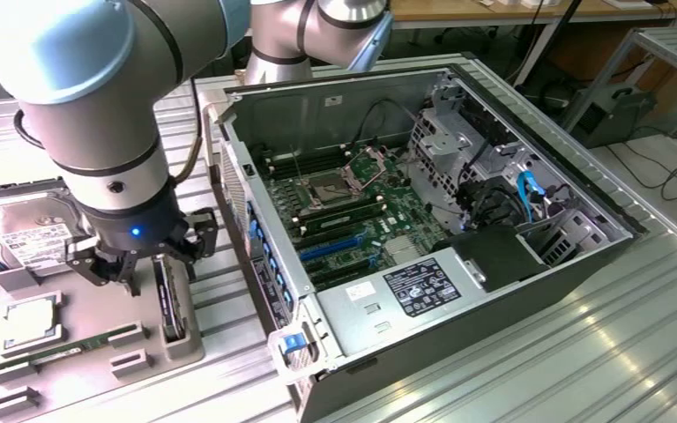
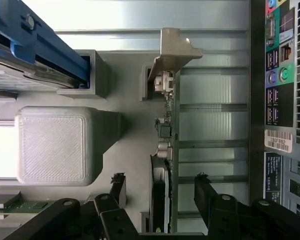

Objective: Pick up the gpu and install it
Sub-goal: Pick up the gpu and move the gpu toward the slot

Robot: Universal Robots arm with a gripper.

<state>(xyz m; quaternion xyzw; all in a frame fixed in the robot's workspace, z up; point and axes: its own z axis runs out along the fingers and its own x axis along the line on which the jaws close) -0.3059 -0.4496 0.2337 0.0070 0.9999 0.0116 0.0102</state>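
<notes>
- While the gpu (image 2: pixel 168 131) stands on edge in the tray (image 1: pixel 181 349), the gripper (image 2: pixel 161 189) hangs over it.
- Jaws open, one finger (image 2: pixel 203 194) either side, not touching.

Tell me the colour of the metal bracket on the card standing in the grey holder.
Silver-grey. The bracket shows best in the wrist view.

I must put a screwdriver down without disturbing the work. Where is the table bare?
Bare: the ribbed table at the exterior view's lower right, beside the computer case. Crowded: the grey tray, with hard drive, memory stick and the open gripper over the gpu.
</notes>
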